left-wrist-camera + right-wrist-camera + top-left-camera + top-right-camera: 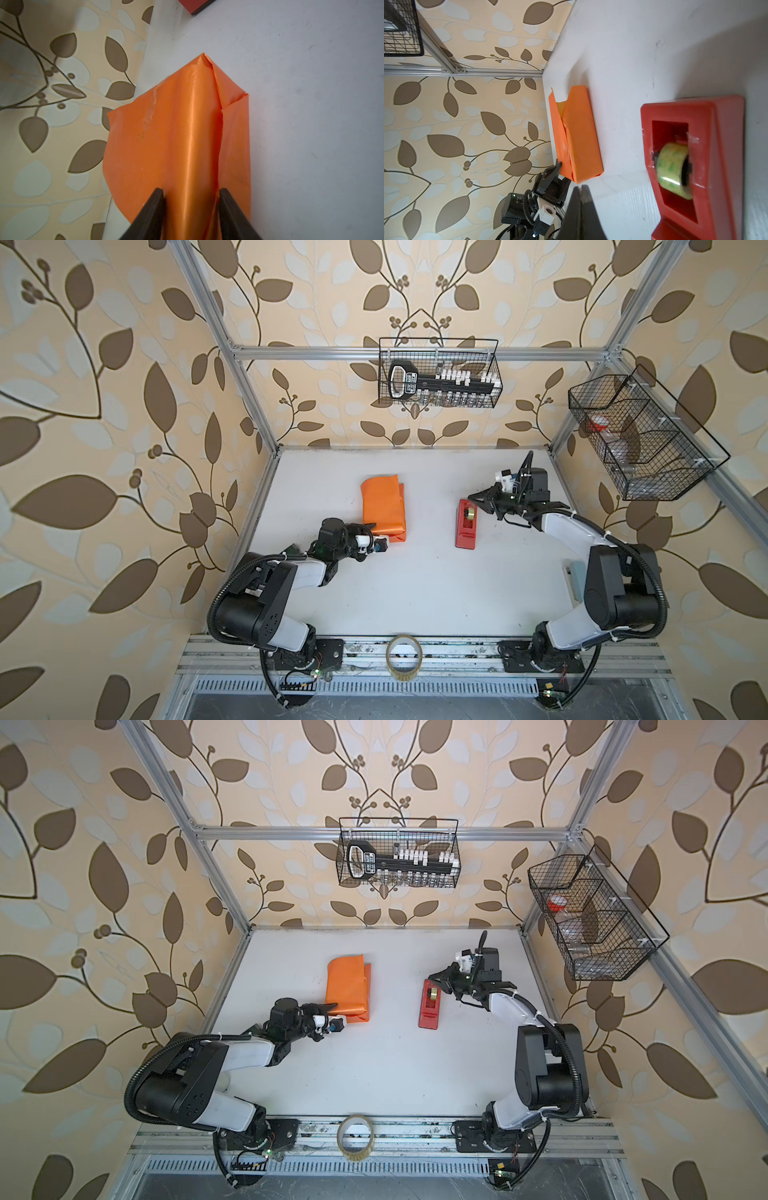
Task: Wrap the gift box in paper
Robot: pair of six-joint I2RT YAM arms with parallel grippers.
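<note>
The paper [382, 506] lies as an orange parcel on the white table [415, 593], left of the middle and towards the far side, with its long side running near to far. It is folded around a flat shape. I take that for the box, but the box is fully covered and I cannot see any of it. At the far end a loose flap stands up, and the right wrist view shows a little of the yellow inner face of the paper [579, 135] there. No tape shows along the seam.

The left claw [380, 533] is at the near end of the parcel. In the left wrist view the left claw [191, 192] is roughly half open, with a raised fold of the paper [176, 135] pinched between its two black fingers [153, 207], which press on the fold from either side.

The right claw [471, 497] is well to the right, pointing left. Its tip is just by the far end of the red dispenser [466, 526]. Its fingers [575, 207] are pressed together and hold nothing.

The dispenser is well to the right of the parcel, also running near to far, and a yellowish roll sits in its well. A tape roll [404, 657] stands on the rail at the near edge, between the two arm bases.
</note>
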